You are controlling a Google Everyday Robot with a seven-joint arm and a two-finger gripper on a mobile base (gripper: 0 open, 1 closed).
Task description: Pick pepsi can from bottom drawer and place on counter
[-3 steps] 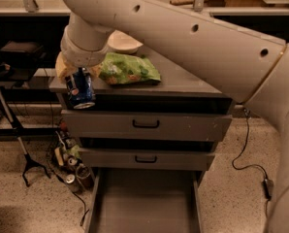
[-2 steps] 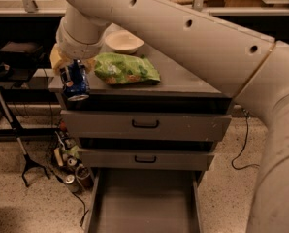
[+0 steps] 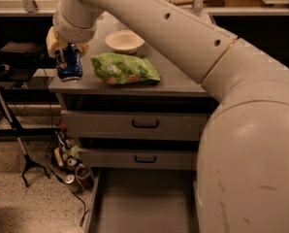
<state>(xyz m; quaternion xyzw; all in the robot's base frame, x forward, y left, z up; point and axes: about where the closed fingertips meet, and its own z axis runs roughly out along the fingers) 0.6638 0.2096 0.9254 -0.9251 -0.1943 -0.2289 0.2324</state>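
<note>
A large cream-coloured robot arm [image 3: 183, 38] sweeps in from the lower right, across the picture, to the upper left. At its end, the two-fingered hand [image 3: 67, 51] points downward over the front left corner of a flat grey metal table [image 3: 168, 84], which is the top of a drawer cabinet. The hand's yellowish fingers [image 3: 51, 39] are closed around the upper part of a small blue drink can [image 3: 70, 66] with white and red markings. The can is tilted, and its base is level with the table's surface, close to the left edge. Whether the base touches the table or sits just above it cannot be told.

Just to the right of the can, a crumpled green snack bag [image 3: 125, 69] lies on the table. Behind the bag stands a shallow white bowl [image 3: 124, 40].

Below the table top are two closed grey drawer fronts, one above the other. The upper one [image 3: 110, 125] and the lower one [image 3: 110, 158] each have a black handle. Beneath them, the bottom drawer [image 3: 144, 203] is pulled out toward the viewer, showing a flat grey floor and low side walls.

On the speckled floor to the left of the cabinet are a few dull cans [image 3: 72, 181], some cables, and the black legs of a stand [image 3: 28, 165].
</note>
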